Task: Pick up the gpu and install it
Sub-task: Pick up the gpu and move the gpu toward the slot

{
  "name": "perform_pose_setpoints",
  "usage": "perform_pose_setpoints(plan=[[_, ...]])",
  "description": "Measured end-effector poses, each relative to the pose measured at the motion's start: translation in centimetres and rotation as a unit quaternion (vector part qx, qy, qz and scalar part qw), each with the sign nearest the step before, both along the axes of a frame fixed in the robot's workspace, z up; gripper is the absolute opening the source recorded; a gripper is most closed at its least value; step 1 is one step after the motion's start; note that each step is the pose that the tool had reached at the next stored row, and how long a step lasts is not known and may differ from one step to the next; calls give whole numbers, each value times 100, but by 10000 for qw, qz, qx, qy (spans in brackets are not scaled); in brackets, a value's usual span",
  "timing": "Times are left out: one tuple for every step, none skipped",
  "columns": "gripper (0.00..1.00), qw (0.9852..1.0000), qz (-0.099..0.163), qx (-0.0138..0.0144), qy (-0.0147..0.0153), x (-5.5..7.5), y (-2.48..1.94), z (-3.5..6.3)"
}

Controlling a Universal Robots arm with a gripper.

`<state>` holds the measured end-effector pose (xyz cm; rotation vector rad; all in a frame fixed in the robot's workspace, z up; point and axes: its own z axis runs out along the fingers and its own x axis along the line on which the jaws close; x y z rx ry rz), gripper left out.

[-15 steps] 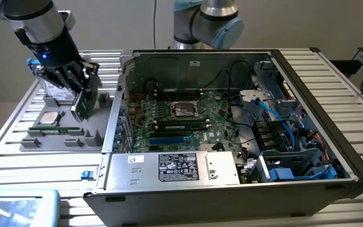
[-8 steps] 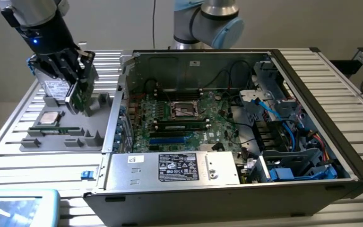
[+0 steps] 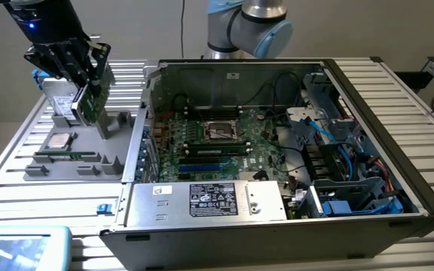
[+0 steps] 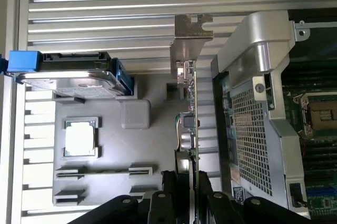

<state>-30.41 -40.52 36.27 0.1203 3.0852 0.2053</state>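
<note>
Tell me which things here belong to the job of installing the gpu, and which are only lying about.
Belong to the job:
- gpu, held by the gripper
- open computer case with its motherboard

Only lying about:
- hard drive
- processor chip
- grey tray that holds both

The gpu [image 3: 90,100], a small flat card with a green circuit-board face, is being held nearly upright on its edge, with its upper end clamped between the jaws of the gripper [image 3: 81,76]. It is being held at about ten o'clock in the exterior view, on the nine o'clock side of the open case [image 3: 151,96]. In the wrist view it is being seen edge-on, its silver bracket [image 4: 192,30] at the end far from the jaws.
</note>
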Motion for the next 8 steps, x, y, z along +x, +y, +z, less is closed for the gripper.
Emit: perform_pose_setpoints(plan=[[28, 10000, 0, 0, 4, 16, -8, 46], [28, 10000, 0, 0, 10, 34, -16, 91], [28, 10000, 0, 0, 15, 53, -24, 133], [28, 10000, 0, 1, 19, 78, -34, 182], [28, 10000, 0, 0, 24, 106, -45, 227], [28, 10000, 0, 1, 28, 140, -53, 274], [28, 10000, 0, 1, 31, 173, -60, 316], [28, 10000, 0, 0, 34, 218, -73, 365]])
